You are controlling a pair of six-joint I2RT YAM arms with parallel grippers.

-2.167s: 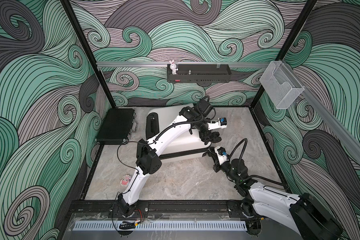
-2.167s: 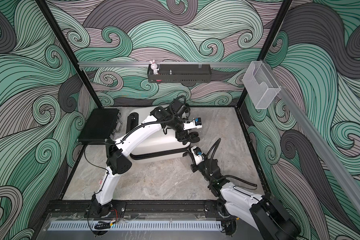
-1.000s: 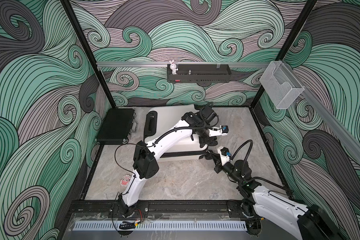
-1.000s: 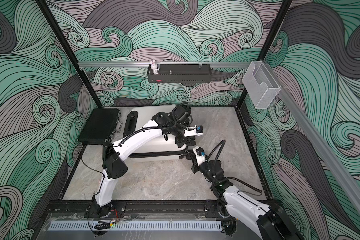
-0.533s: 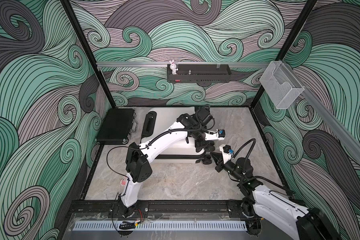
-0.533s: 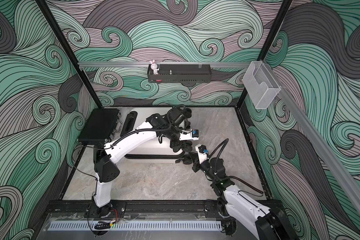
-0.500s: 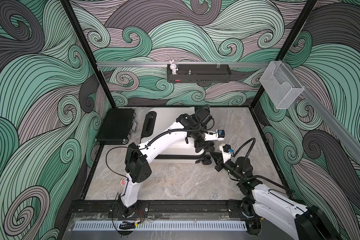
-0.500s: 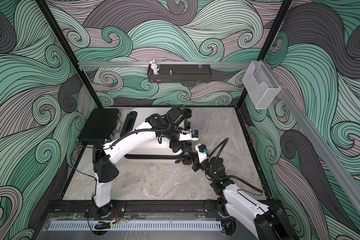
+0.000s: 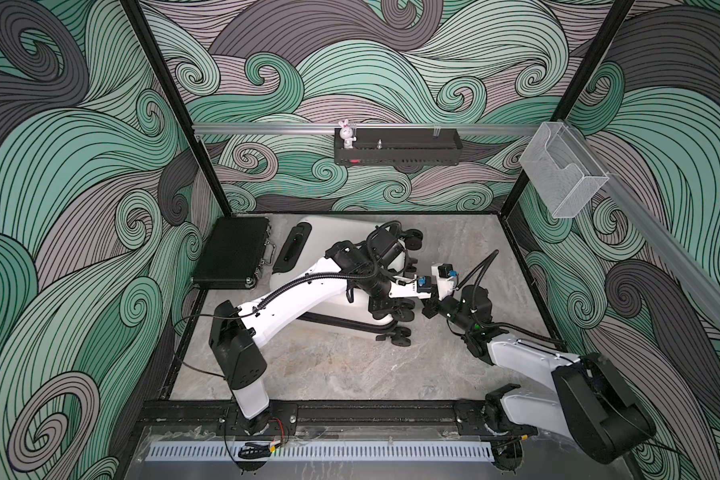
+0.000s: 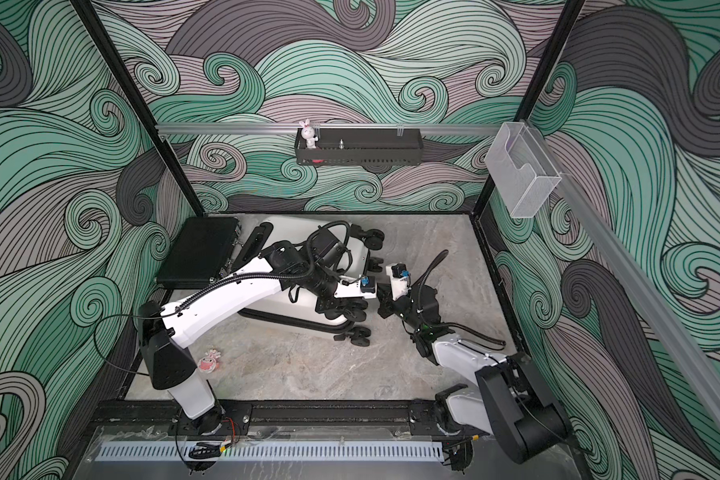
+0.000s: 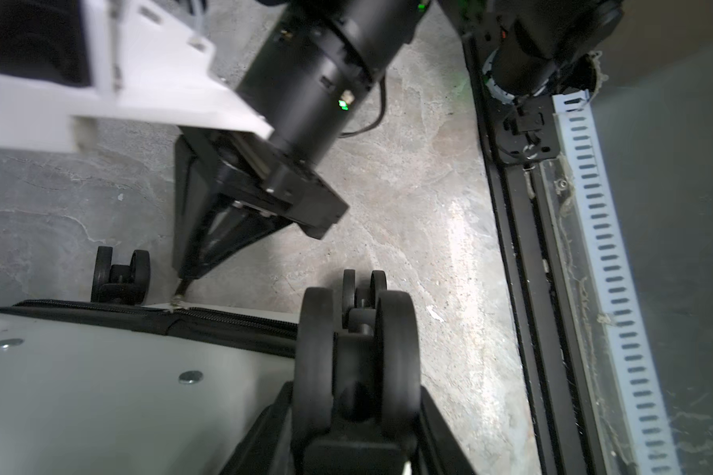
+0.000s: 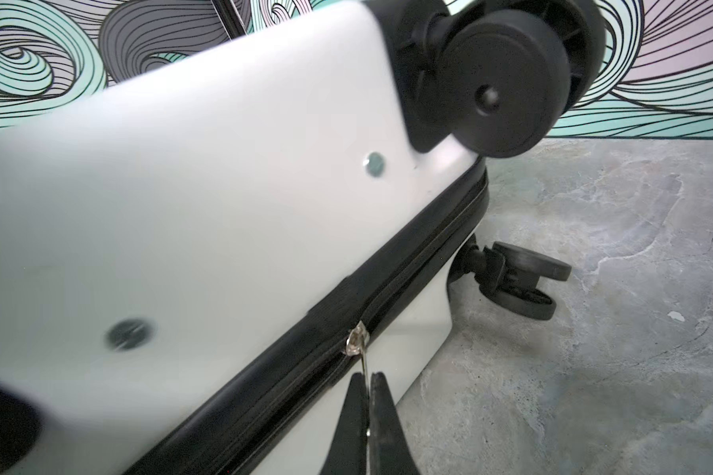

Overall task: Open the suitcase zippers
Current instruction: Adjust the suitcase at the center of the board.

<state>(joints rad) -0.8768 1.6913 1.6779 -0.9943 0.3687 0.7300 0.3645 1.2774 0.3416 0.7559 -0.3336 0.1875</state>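
The suitcase (image 9: 329,235) lies toward the worktop's (image 9: 350,365) far left edge, and the left arm hides much of it. At its wheel end the left gripper (image 11: 355,390) clamps a caster wheel (image 11: 313,341), which hides its fingertips. The right gripper (image 12: 367,384) pinches the zipper pull (image 12: 357,337) on the blurred zippers (image 12: 408,263). Beyond, a black briefcase (image 9: 233,249) fills the far left corner.

Soft even light, blurry wrist views
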